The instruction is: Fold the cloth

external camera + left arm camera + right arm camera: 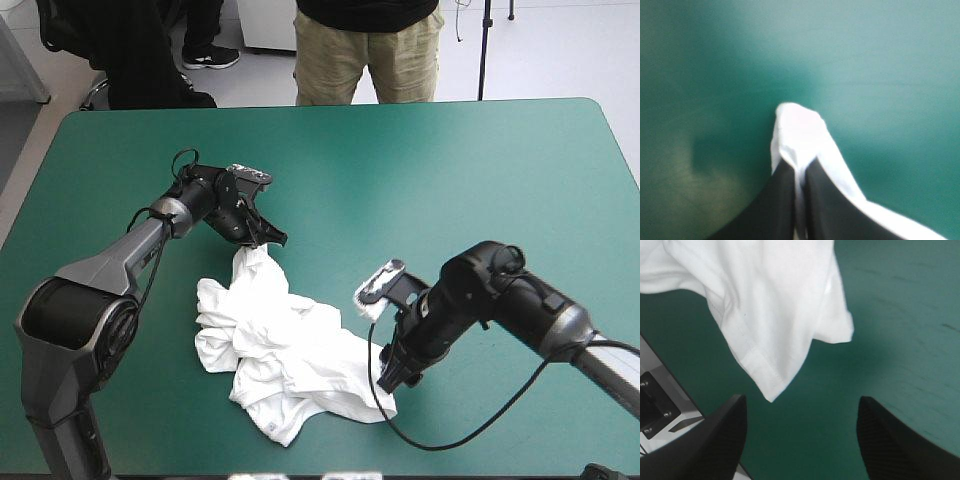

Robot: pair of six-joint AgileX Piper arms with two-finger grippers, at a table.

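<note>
**Left hand (268, 240) pinches T-shirt (290, 350)**

It is clamped on the far tip. The right hand (392, 378) has its fingers apart, just by the near right edge. The T-shirt lies crumpled on the teal-green tabletop (420, 170).

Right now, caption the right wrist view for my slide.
Open right gripper over the teal-green cover, a hemmed T-shirt corner ahead of it.

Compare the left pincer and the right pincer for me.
The left pincer is shut on the far tip of the T-shirt; the right pincer is open, holding nothing. The left sits beyond the heap, the right at its near right edge. Both are black.
</note>
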